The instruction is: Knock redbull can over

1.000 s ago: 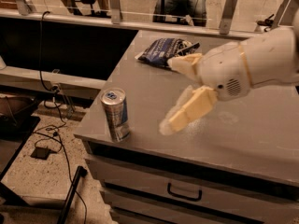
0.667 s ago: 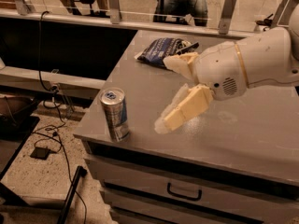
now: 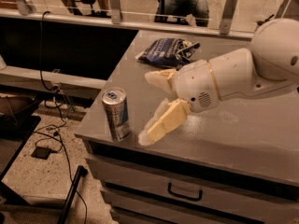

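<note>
The redbull can (image 3: 116, 114), slim, silver and blue with a silver top, stands upright at the front left corner of the grey cabinet top (image 3: 243, 139). My gripper (image 3: 150, 107) is just to the right of the can, with its cream fingers spread apart and nothing between them. The lower finger (image 3: 162, 123) points down-left and its tip is a short gap from the can's base. The upper finger (image 3: 161, 78) is higher and further back. The white arm reaches in from the right.
A dark blue foil snack bag (image 3: 167, 52) lies at the back of the cabinet top. The cabinet's left and front edges are close to the can. Drawers with a handle (image 3: 185, 193) are below. Cables lie on the floor at left.
My gripper has moved left toward the can, closing most of the gap. The can still stands upright in the same place.
</note>
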Controlling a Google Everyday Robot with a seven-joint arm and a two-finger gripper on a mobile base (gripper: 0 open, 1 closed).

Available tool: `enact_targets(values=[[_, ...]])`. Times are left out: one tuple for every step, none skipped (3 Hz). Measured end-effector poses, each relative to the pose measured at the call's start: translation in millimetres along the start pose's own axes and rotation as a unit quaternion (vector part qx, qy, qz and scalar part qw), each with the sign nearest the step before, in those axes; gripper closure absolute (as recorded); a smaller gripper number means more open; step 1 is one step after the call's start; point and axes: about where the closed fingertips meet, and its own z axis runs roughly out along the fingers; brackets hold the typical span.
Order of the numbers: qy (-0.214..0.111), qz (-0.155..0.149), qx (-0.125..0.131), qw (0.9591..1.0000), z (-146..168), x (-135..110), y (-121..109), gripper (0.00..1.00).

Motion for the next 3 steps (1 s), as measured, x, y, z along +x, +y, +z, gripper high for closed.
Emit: enact_targets(values=[[-0.004, -0.027, 0.001, 0.9996, 7.3, -2.0, -1.2, 0.0], [-0.004, -0.026, 0.0, 0.9997, 7.3, -2.1, -0.9, 0.0], [-0.034, -0.054, -0.008, 0.9979, 14.9, -8.0, -3.9, 0.0]])
